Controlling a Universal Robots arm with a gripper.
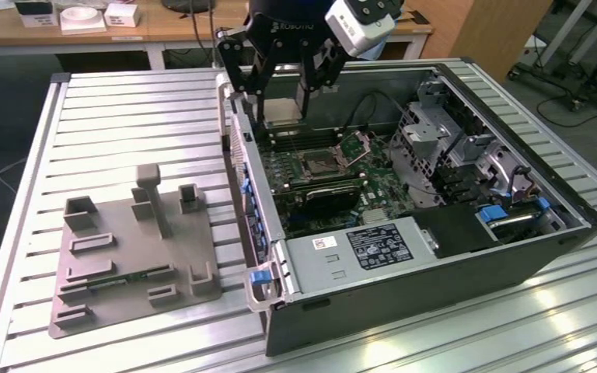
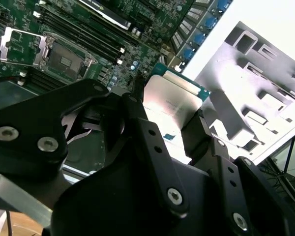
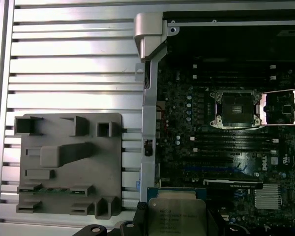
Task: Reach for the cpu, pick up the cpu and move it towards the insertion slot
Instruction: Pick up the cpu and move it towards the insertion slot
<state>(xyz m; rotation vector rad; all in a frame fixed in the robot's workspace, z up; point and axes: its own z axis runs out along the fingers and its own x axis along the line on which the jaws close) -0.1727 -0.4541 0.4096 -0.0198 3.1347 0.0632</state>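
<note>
In the exterior view the arm reaches down from the top of the frame, its black hand pointing downward over the left side of the open computer case, and it's clenched on the cpu, the pale chip hanging flat between the fingers high above the motherboard. The insertion slot sits to the right of the hand, its flap tipped up on the exterior view's right. The grey tray lies on the slatted bench, well apart from the hand. Over to the second wrist view: black fingers grip the cpu on opposite edges, silvery top showing, with the insertion slot off beyond it across the board. Now the first wrist view: the cpu sits held at the frame's edge over the case's side, and the insertion slot lies open well apart from it, flap folded back beside it, grey tray out on the bench.
</note>
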